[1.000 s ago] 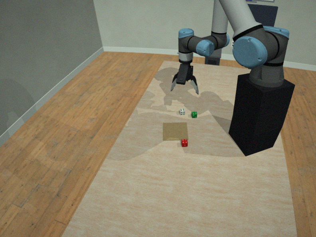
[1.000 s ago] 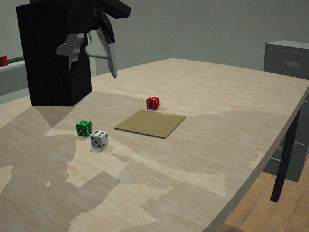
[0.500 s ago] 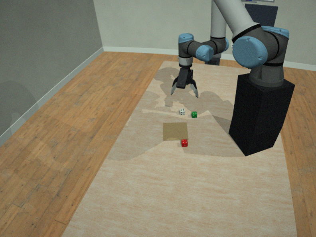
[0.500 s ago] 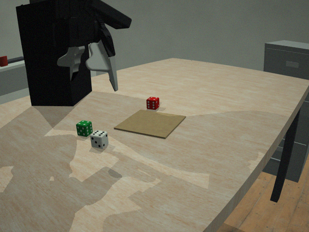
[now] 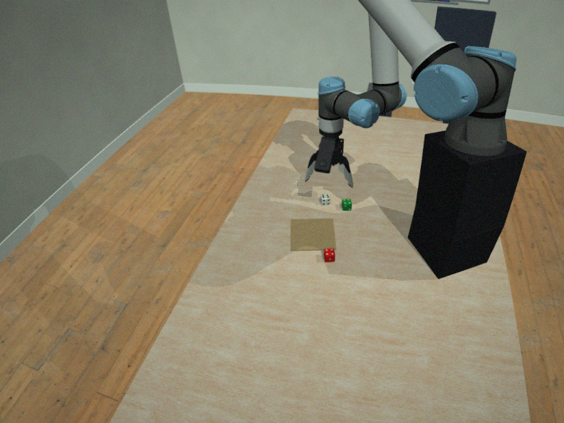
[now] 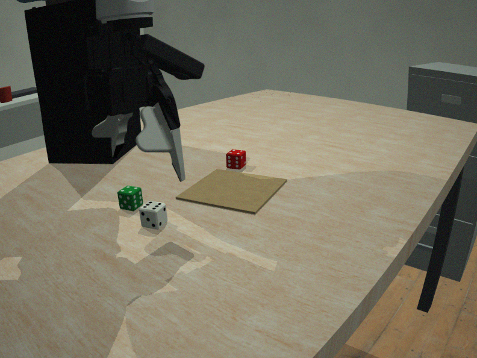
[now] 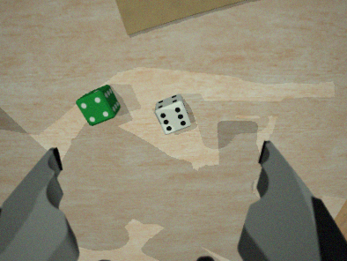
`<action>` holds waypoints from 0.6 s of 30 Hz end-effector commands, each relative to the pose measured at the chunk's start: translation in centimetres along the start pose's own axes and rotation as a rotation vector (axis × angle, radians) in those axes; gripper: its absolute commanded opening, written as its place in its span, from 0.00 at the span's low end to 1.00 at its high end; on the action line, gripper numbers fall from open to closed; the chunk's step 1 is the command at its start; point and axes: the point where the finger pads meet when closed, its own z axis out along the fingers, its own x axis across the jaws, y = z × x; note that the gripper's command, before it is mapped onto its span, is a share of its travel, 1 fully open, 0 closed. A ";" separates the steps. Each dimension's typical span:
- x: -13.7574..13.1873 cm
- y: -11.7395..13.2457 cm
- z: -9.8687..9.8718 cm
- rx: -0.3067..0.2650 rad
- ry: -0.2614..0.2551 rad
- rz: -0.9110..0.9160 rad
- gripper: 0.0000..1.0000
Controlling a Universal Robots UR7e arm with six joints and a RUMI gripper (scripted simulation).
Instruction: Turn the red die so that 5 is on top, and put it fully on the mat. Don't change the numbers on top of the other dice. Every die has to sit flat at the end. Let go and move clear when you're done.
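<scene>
The red die [image 5: 329, 255] [image 6: 235, 159] sits flat on the table just off the mat's edge, with 4 on top; a 6 faces the exterior view. It is outside the wrist view. The tan mat [image 5: 312, 234] [image 6: 230, 190] [image 7: 176, 13] carries no die. The white die [image 5: 325, 199] [image 6: 153, 216] [image 7: 173, 116] sits flat with 6 on top. The green die [image 5: 346, 204] [image 6: 130, 198] [image 7: 97, 108] sits flat beside it with 4 on top. My gripper [image 5: 328, 184] [image 6: 148, 168] [image 7: 161, 145] is open and empty, above the table near the white and green dice, away from the red die.
The black robot pedestal [image 5: 464, 204] [image 6: 76, 96] stands on the table, to the right in the top view. The table's edge [image 6: 385, 281] runs along the right in the exterior view. A grey cabinet [image 6: 439, 92] stands beyond the table.
</scene>
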 end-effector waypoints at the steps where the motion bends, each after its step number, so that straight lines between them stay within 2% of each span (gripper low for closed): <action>1: 0.1 0.1 1.6 -0.001 0.002 0.000 1.00; 7: 0.1 0.1 2.4 -0.001 0.002 0.000 1.00; 18: 0.1 0.1 2.5 -0.001 0.002 0.000 1.00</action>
